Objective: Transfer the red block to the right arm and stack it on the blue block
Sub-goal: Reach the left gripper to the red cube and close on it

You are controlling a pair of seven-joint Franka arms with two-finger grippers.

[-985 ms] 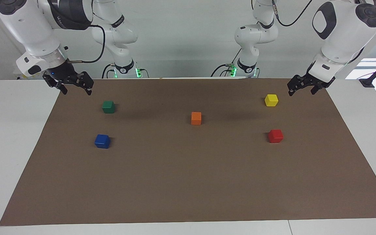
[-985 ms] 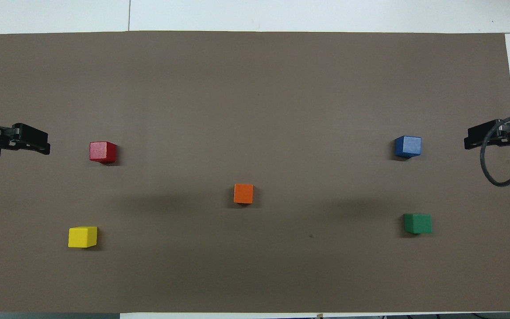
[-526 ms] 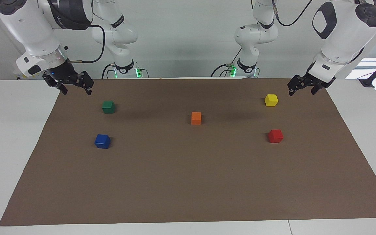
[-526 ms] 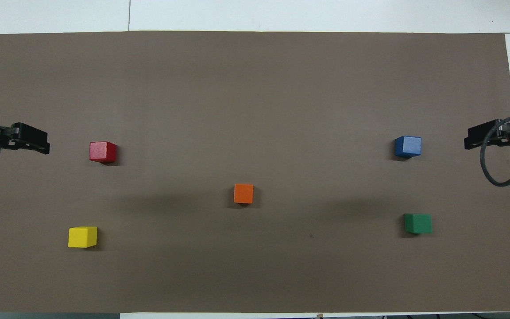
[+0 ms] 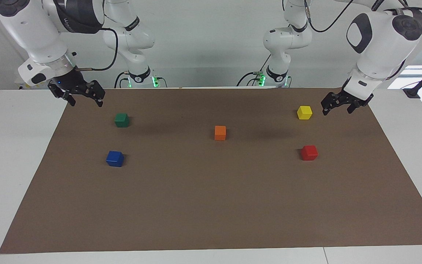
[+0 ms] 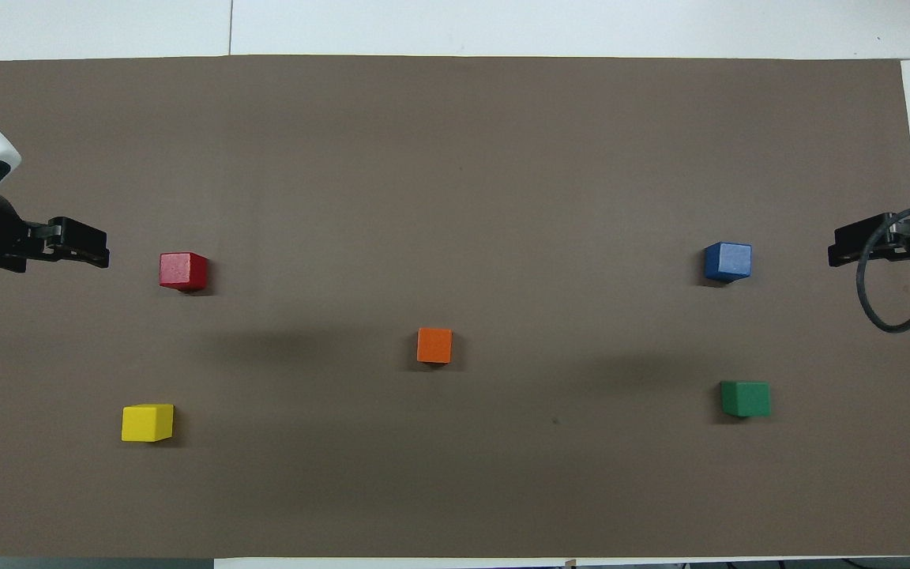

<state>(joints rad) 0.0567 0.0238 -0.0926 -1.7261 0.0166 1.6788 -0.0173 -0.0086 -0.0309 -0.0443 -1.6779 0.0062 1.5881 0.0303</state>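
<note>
Brown paper covers the white table. Five cubes lie well apart: one red block, one blue block, one orange cube, one yellow cube, one green cube. Two arms hang with fingers spread, holding nothing: the left gripper over the paper beside the red block, the right gripper waiting above the paper's corner. The left should descend square over the red block, straddling opposite faces.
</note>
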